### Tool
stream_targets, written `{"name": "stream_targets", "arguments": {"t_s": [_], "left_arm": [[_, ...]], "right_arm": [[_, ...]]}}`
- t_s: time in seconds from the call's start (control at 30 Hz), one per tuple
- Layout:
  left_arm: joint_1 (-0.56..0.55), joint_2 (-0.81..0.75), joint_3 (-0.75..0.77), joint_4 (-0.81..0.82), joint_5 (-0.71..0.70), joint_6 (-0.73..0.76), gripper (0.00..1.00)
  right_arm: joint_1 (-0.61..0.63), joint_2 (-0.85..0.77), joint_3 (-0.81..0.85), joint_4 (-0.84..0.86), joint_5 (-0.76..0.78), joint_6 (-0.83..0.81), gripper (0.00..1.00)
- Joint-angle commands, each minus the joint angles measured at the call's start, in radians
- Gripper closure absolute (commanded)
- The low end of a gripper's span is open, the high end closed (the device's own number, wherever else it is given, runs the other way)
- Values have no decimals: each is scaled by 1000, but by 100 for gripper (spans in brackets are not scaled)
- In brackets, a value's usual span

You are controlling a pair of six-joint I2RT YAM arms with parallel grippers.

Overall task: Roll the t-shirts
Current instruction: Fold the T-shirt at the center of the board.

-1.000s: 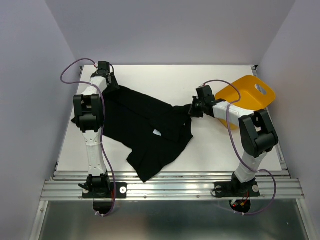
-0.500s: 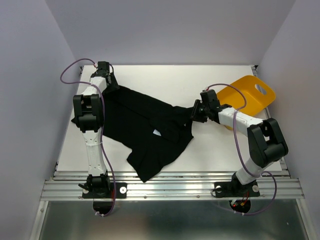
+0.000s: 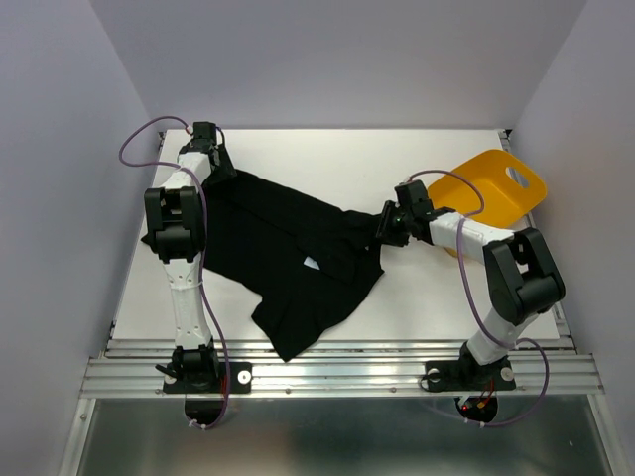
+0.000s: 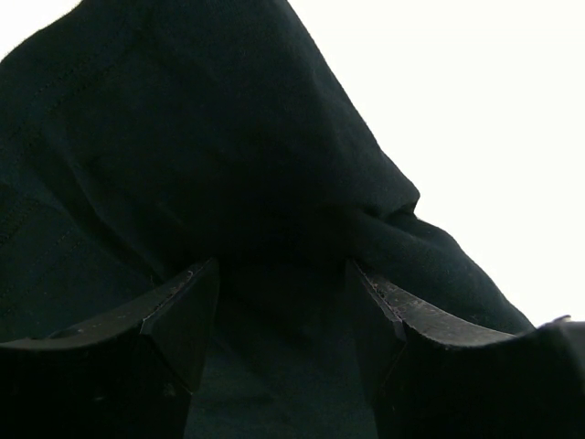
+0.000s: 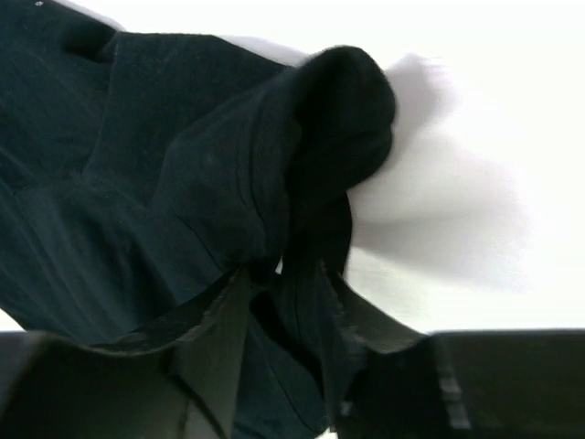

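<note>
a: the fingers of the right gripper, how do they stand?

b: they are part open around a thick fold of the black t-shirt. in the right wrist view the fold comes up from between them and ends in a rounded lump at the upper middle of the frame.

a: and the left gripper?

b: it is at the upper left of the top view, on the far corner of the cloth. in the left wrist view its two fingers stand a little apart at the bottom of the frame, and dark cloth fills the gap between them. whether they press the cloth or only lie around it, i cannot tell.

a: where does the t-shirt lie?

b: on the white table. it is spread from the upper left toward the lower middle of the top view, with folds and wrinkles. its right end is drawn to a narrow point at the right gripper, near the centre of the frame. a small white label shows on the middle of the cloth.

a: what else is on the table?

b: a yellow tub at the right of the frame. it looks tilted, the right arm crosses in front of its lower edge, and it is apart from the cloth.
</note>
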Motion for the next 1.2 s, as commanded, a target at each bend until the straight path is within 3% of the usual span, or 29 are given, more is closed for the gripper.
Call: {"name": "stream_targets", "arguments": {"t_s": [0.0,0.13,0.27,0.33,0.5,0.57,1.17], "left_arm": [[10,11,25,-15,-2,3,32],[11,12,25,-15,-5,8,32],[13,14,30,-15,-1,6,32],[13,15,30,-15,3,5,32],[13,17,28,-15,7,3,32],[13,15,28,-14,7,3,32],[37,37,47,-38,-1,0,32]], "right_arm": [[6,35,47,70,-62,8,62],[6,18,40,75,-78,13,64],[6,7,33,76,-94,25,55],[6,7,30,82,-99,30,57],[6,9,24,101,-98,45,94],[6,1,24,101,-98,48,99],[24,-174,-140,45,-116,68,99]]}}
